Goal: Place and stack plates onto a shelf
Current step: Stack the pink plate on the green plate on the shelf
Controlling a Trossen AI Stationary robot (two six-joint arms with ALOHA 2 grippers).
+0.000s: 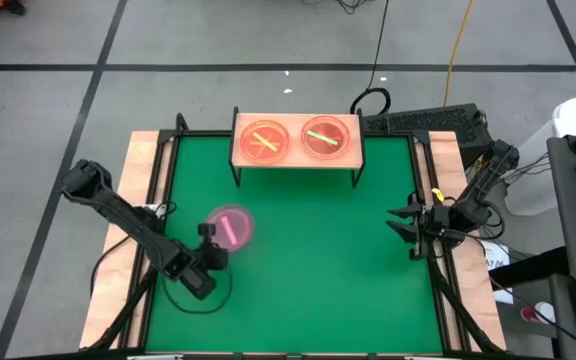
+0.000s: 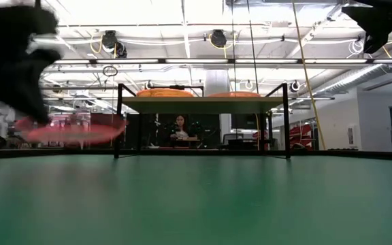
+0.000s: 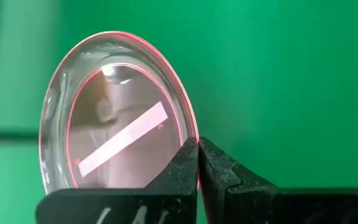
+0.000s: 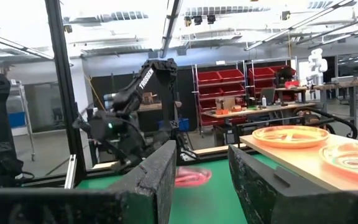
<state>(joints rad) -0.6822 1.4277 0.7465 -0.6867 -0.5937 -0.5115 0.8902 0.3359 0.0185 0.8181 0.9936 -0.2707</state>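
Note:
A pink translucent plate [image 1: 232, 227] with a bright pink stripe is held above the green table, left of centre, by my left gripper [image 1: 208, 238]; the low view shows the plate [image 2: 70, 129] level and off the table. The left wrist view shows the plate [image 3: 114, 118] close up. Two plates lie flat on the light-wood shelf [image 1: 296, 160] at the far edge: one with yellow stripes [image 1: 264, 141], one with a green stripe [image 1: 326, 138]. My right gripper [image 1: 400, 222] waits open near the table's right edge. My left gripper pinches the pink plate's rim [image 3: 193, 140] between its two fingertips [image 3: 185, 163], one finger inside the dish and one outside. It comes at the rim on the table's near-left side. The plate is lifted clear of the table and sits about level.
The shelf stands on thin black legs [image 1: 235, 170] at the table's far edge, both its places taken by plates. Wooden side rails [image 1: 133, 190] and black frame bars border the table. In the room beyond, a person [image 2: 180, 129] sits behind the shelf.

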